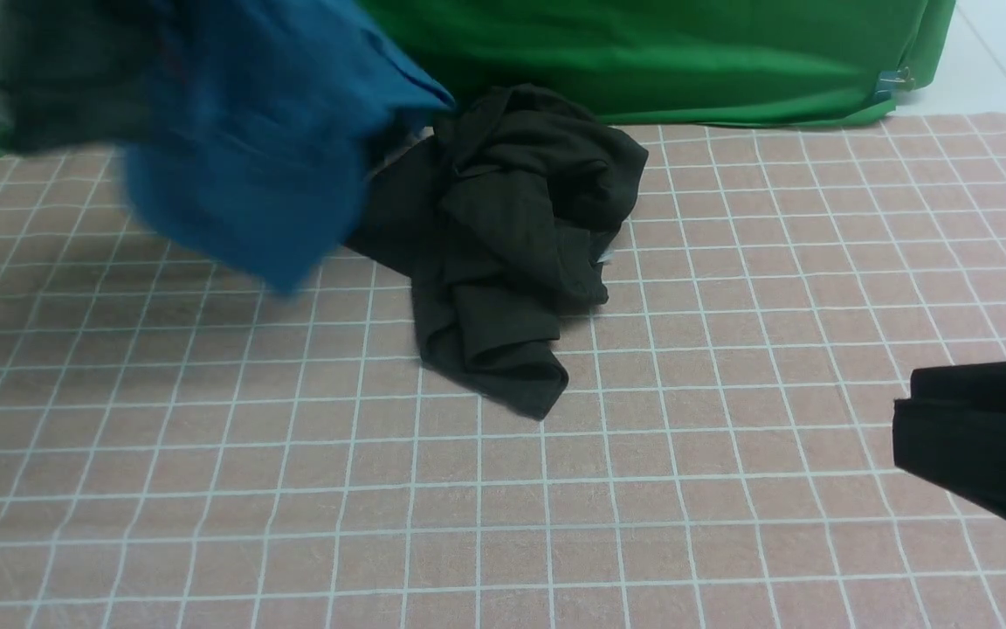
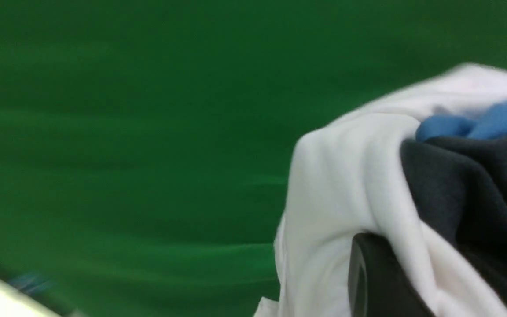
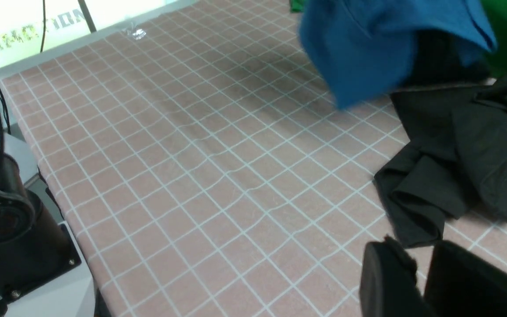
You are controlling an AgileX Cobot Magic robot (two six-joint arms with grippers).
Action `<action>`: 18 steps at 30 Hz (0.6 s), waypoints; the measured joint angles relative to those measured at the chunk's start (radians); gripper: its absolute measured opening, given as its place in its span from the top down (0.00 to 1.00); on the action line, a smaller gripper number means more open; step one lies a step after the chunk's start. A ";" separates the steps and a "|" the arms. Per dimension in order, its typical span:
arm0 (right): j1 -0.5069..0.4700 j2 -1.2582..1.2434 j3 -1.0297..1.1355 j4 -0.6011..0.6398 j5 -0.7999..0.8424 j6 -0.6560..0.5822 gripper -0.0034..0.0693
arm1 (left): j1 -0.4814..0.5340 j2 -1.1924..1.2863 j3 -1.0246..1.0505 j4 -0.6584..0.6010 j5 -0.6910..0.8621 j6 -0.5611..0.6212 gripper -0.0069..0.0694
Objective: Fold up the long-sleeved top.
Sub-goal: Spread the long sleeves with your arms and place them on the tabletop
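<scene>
The long-sleeved top (image 1: 503, 236), very dark brownish-black, lies crumpled on the checked cloth at the middle back; it also shows in the right wrist view (image 3: 460, 154). Up at the far left a blue cloth (image 1: 258, 131) hangs blurred in the air with a dark cloth (image 1: 66, 79) beside it. In the left wrist view my left gripper (image 2: 412, 281) is shut on a bundle of white garment (image 2: 346, 176), blue cloth (image 2: 478, 121) and charcoal cloth (image 2: 469, 185); only one finger (image 2: 368, 277) shows. My right gripper (image 1: 983, 445) hovers at the near right, its fingers (image 3: 385, 281) slightly apart with nothing between them.
A pink tablecloth with a white grid (image 1: 293, 489) covers the table. A green backdrop cloth (image 1: 686, 52) hangs along the far edge. In the right wrist view the black base of a robot arm stands past the table's edge.
</scene>
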 joint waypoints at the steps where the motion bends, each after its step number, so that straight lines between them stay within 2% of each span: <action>1: 0.000 0.000 0.000 0.000 -0.004 0.000 0.72 | 0.027 -0.012 0.000 0.000 -0.010 -0.007 0.73; 7: 0.000 0.000 -0.003 0.000 -0.015 -0.001 0.72 | 0.177 -0.029 0.000 0.000 -0.061 -0.064 0.73; 12: 0.000 0.000 -0.005 0.000 -0.015 -0.001 0.72 | 0.203 0.048 0.000 0.000 -0.057 -0.072 0.73; 18: 0.000 0.000 -0.006 0.000 -0.015 -0.001 0.71 | 0.205 0.247 0.000 0.000 0.023 -0.073 0.73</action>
